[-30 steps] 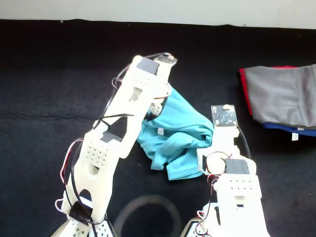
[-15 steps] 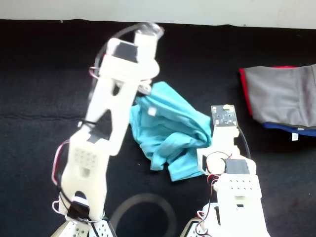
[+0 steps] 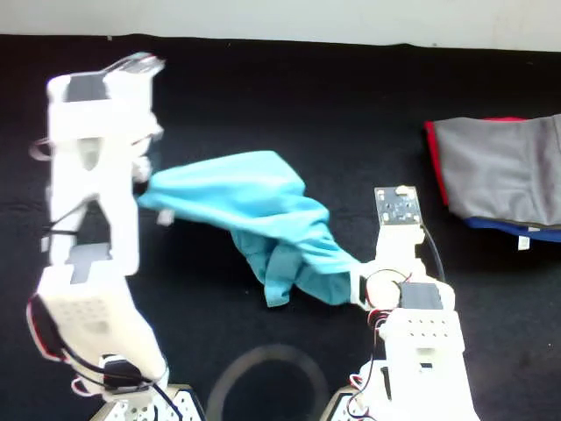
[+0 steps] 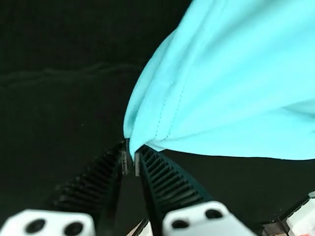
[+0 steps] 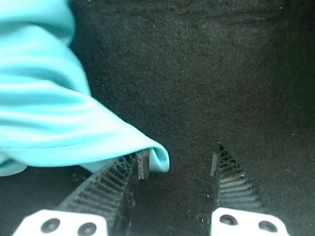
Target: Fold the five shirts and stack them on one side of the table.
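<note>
Pinching the teal shirt [image 3: 250, 206] by its edge, your left gripper [image 4: 130, 158] raised far left, your right gripper [image 5: 179, 164] spread, low beside the cloth.

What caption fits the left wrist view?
Left tool shut on an edge of the teal shirt, held over the black table.

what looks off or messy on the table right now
The teal shirt is bunched and twisted, strung out from the left tool, shut on its hem, across to the open right tool, where a fold lies against one finger. The folded stack looks tidy.
</note>
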`<action>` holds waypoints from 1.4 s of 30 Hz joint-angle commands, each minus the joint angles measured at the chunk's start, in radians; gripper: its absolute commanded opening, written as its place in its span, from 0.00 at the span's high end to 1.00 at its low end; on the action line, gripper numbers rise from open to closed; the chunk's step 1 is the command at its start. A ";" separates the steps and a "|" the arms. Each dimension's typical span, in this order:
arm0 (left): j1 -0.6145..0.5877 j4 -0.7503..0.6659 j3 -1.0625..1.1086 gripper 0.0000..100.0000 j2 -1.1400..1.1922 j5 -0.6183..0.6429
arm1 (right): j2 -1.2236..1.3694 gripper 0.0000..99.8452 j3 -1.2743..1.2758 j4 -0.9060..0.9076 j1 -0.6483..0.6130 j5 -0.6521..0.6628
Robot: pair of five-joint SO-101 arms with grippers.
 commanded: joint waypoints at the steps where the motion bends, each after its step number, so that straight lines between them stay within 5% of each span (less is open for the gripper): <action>1: -0.038 -0.032 0.111 0.99 -0.047 -0.029 | -0.013 0.79 -0.021 -0.031 0.004 0.000; 6: -0.041 -0.153 0.271 0.96 0.005 -0.049 | -0.013 0.79 -0.024 -0.044 0.004 0.000; 12: -0.076 -0.132 0.305 0.77 0.010 -0.135 | -0.013 0.79 -0.015 -0.039 0.004 0.000; 18: -0.088 -0.120 0.321 0.78 -0.013 -0.181 | -0.013 0.79 -0.024 -0.039 0.004 0.000; 24: -0.059 -0.301 0.378 0.77 0.064 -0.144 | -0.013 0.79 -0.024 -0.039 0.004 0.000; 36: 0.045 -0.405 0.329 0.78 0.217 -0.080 | -0.013 0.79 -0.015 -0.039 0.004 0.000; 40: 0.047 -0.385 0.325 0.98 0.216 -0.078 | -0.013 0.79 -0.015 -0.041 0.004 0.000; 42: 0.047 -0.365 0.325 0.97 0.214 -0.078 | -0.013 0.79 -0.015 -0.044 0.004 0.000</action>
